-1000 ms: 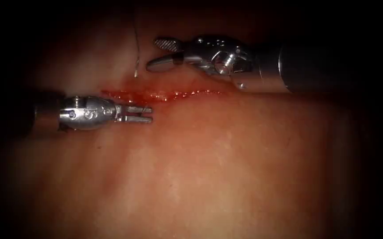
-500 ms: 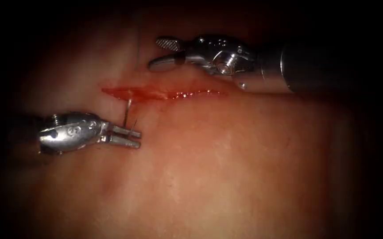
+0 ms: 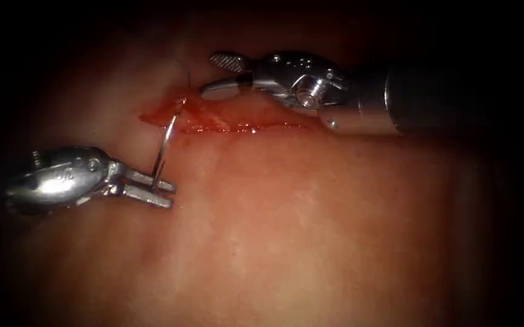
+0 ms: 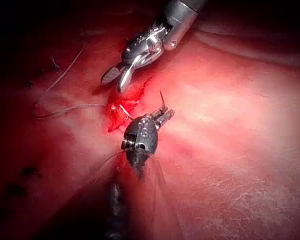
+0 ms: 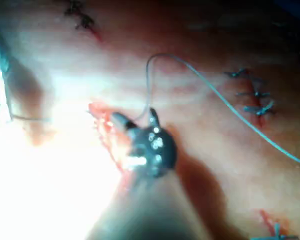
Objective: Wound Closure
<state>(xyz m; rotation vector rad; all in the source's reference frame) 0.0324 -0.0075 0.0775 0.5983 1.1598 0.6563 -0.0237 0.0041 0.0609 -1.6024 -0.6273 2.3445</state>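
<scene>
A: Needle (image 3: 166,140) — we log it as a thin curved steel arc, most of its curve out in the open on the near side of the cut (image 3: 237,124), close to the cut's left end; its far end sits in the red, wet edge of the tissue (image 3: 310,230). Compared with half a second ago, more of the curve shows and the left claw (image 3: 163,191) sits lower and further left.

B: Grip? We note the left claw pinching the needle near its tip end, jaws pressed together on it. The right claw (image 3: 216,75) stands spread, holding nothing, its lower jaw resting by the far lip of the cut.

A: Handling, as we judge it: the needle is stiff, light, polished, so likely to swivel in the jaws unless taken square on the curve, back from the point. The tissue looks soft and glistening with red fluid (image 3: 210,118), likely slippery.

B: Thread (image 5: 225,100) is a fine pale strand, limp, trailing loose across the tissue past finished stitches (image 5: 252,95).
</scene>
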